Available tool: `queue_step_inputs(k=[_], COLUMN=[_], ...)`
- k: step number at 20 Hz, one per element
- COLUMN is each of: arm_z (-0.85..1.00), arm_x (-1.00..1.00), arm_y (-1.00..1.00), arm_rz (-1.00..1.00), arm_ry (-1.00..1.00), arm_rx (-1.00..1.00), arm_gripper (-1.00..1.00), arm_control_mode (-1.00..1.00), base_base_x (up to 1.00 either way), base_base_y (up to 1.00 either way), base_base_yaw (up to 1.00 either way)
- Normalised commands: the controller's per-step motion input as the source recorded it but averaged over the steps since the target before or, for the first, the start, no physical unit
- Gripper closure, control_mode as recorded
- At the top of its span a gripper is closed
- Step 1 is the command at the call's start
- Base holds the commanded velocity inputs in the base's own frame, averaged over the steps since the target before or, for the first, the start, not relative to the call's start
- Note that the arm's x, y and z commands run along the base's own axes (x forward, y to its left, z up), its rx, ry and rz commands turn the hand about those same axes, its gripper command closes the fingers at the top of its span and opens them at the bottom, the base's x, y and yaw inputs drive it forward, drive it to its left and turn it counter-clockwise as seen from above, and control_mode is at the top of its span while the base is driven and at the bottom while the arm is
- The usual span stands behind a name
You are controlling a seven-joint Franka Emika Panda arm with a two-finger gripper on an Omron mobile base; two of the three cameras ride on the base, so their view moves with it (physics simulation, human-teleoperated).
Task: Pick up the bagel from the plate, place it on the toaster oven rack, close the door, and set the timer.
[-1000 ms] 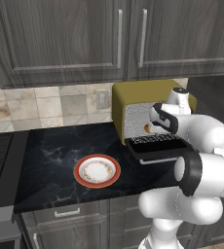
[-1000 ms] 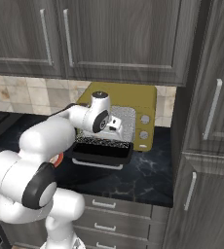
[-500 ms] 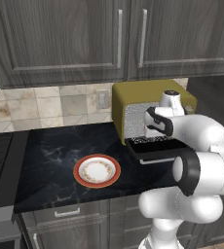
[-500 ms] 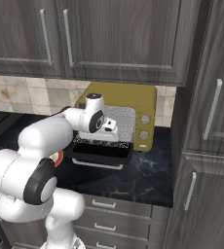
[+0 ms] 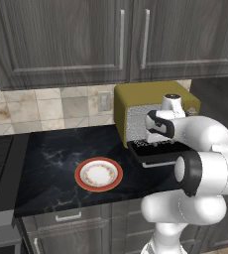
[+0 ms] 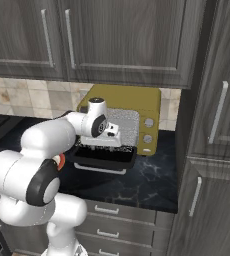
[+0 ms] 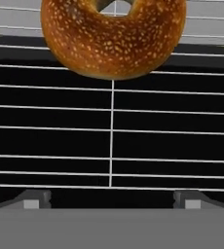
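Resting on the rack [image 7: 112, 126], the bagel [image 7: 113, 36] lies flat on the silver wires inside the oven [image 5: 136, 106], at the top of the hand view and apart from both fingertips [image 7: 35, 199]. The pincer [image 7: 112, 200] stands wide open with nothing between its jaws, hovering at the oven mouth above the door [image 5: 153, 154], which hangs folded down over the dark bench [image 5: 51, 154]. The plate [image 5: 99, 174] sits bare on the bench, well left of the oven.
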Motion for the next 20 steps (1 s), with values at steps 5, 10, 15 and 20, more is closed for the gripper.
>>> queue_step_inputs(k=[5, 10, 15, 20], arm_z=[-0.15, -0.2, -0.4, -0.2], arm_x=[0.0, 0.0, 0.13, 0.35], arm_y=[-0.01, -0.01, 0.0, 0.04], arm_rz=[0.0, 0.0, 0.0, 0.0], arm_ry=[-0.04, -0.07, -0.06, -0.12], arm_rx=[0.09, 0.11, 0.04, 0.01], arm_gripper=[-1.0, -1.0, -1.0, -1.0], arm_control_mode=[-1.0, -1.0, -1.0, -1.0], base_base_x=[0.0, 0.0, 0.0, 0.0], base_base_y=[0.0, 0.0, 0.0, 0.0], base_base_yaw=[0.0, 0.0, 0.0, 0.0])
